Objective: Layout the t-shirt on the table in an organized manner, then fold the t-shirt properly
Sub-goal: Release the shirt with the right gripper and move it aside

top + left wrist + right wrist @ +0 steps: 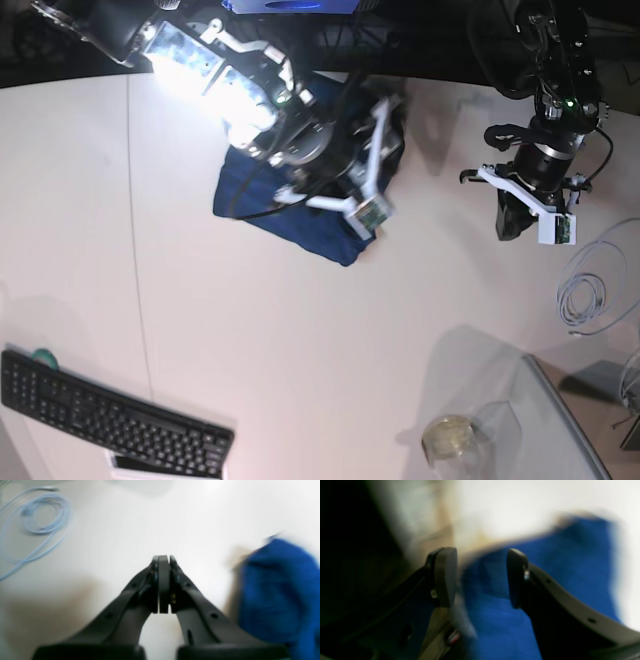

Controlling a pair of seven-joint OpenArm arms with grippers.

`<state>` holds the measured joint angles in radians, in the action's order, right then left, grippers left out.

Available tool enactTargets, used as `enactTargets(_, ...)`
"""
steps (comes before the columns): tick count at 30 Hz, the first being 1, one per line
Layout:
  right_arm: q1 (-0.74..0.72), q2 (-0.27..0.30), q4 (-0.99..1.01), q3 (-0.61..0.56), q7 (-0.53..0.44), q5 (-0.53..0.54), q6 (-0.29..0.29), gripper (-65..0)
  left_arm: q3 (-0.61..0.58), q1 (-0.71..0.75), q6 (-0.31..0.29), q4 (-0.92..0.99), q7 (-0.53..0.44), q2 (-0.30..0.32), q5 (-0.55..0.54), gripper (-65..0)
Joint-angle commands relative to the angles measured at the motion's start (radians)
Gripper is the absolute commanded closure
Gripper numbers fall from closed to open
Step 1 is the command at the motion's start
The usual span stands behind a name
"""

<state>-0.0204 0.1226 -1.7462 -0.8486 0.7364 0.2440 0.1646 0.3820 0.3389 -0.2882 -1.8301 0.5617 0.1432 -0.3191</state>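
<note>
The dark blue t-shirt (285,215) lies bunched in a heap at the far middle of the white table (300,350). The right arm hangs over the heap. In the right wrist view my right gripper (482,577) is open, its pads apart just above the blurred blue t-shirt (557,567), with nothing clasped between them. My left gripper (163,560) is shut and empty over bare table, with the t-shirt (275,587) off to its right. In the base view the left gripper (512,215) hovers well to the right of the heap.
A coiled light-blue cable (585,290) lies at the right edge, also showing as the cable (42,515) in the left wrist view. A black keyboard (110,415) sits at the near left. A grey translucent tray (560,420) and a small round jar (450,437) stand at the near right.
</note>
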Motion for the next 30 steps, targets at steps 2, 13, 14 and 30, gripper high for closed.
enactTargets(2, 0.027, 0.015, -0.034, 0.137, -0.018, 0.013, 0.008, -29.7, 0.002, -0.002, 0.001, -0.018, 0.013, 0.045, -0.13, -9.7)
enactTargets(13, 0.227, 0.068, -0.054, 0.648, -0.169, 0.013, 0.002, -29.9, -0.26, -0.037, 0.001, 0.208, 0.017, 0.098, -0.272, -60.1)
enactTargets(14, 0.236, 0.081, -0.053, 0.648, -0.182, 0.013, 0.002, -29.9, -0.269, -0.041, 0.001, 0.229, 0.017, 0.097, -0.272, -60.1)
enactTargets(30, 0.302, 0.11, -0.05, 0.676, -0.228, 0.01, 0.002, -29.9, -0.387, -0.153, -0.145, 0.481, 0.017, 0.031, -0.269, -59.9)
